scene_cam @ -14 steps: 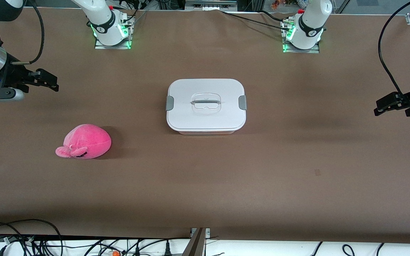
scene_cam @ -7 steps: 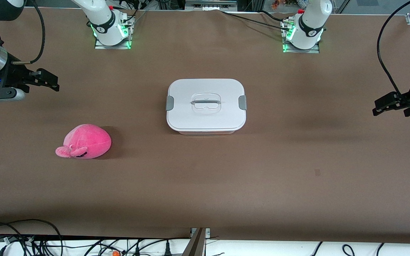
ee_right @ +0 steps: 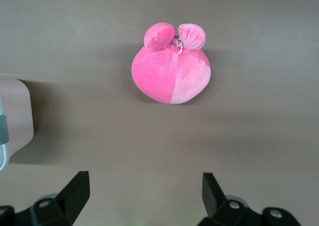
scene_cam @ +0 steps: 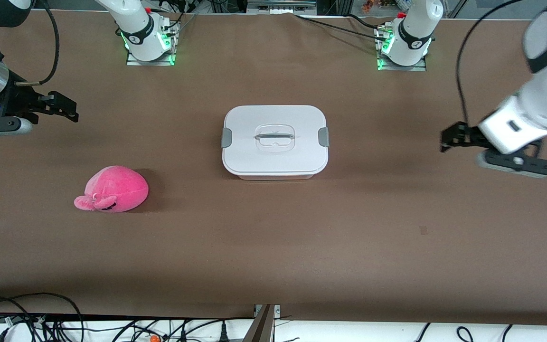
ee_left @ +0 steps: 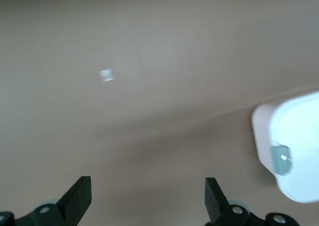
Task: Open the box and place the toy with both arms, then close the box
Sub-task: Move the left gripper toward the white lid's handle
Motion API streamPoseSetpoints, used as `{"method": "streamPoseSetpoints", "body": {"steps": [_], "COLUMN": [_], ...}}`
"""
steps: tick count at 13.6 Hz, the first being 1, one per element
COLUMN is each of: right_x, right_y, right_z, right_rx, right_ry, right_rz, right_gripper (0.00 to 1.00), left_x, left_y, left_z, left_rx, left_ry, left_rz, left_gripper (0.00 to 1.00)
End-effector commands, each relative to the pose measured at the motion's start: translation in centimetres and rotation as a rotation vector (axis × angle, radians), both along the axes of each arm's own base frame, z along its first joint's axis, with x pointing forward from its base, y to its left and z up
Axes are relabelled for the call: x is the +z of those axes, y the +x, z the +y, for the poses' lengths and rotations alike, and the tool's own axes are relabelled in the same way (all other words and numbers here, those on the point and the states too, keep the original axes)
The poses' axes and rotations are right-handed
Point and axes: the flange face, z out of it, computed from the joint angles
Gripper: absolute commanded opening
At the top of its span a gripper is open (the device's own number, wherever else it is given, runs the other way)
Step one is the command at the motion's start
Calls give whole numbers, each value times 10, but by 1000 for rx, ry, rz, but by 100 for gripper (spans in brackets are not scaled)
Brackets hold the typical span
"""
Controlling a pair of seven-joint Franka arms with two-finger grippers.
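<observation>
The box stands shut in the middle of the table, its white lid on, with grey clips at both ends and a clear handle on top. The pink plush toy lies on the table toward the right arm's end, nearer to the front camera than the box. My left gripper hovers open over bare table at the left arm's end, pointing down, with nothing between its fingers. My right gripper waits open at the right arm's end, empty; its wrist view shows the toy and a box corner.
The two arm bases stand along the table edge farthest from the front camera. Cables hang below the edge nearest that camera. A small dark mark sits on the brown tabletop.
The left arm has swung in from the table's end toward the box, its gripper still open. The right arm, box and toy have not moved.
</observation>
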Motion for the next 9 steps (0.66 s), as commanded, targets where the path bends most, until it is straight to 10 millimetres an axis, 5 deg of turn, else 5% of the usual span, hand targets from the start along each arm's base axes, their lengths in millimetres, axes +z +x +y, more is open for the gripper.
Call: {"method": "streamPoseSetpoints", "body": {"steps": [1,6,9], "right_x": [6,5,5], "right_y": [3,4,4], "right_z": [-2,-2,1], "right_rx": [6,8,12], "right_ry": [-14,-15,-15], "right_rz": [-4,-7,-7], "right_gripper": [100,100,100], "left_x": [-10,-58,-107], "left_y": [-11,-69,-73], "left_z": [-64,-225,-295], "left_rx": [-119,-552,-852], "left_ry": [-27,-32,-27], "left_rz": [39,104,35], "left_gripper": [100,100,100]}}
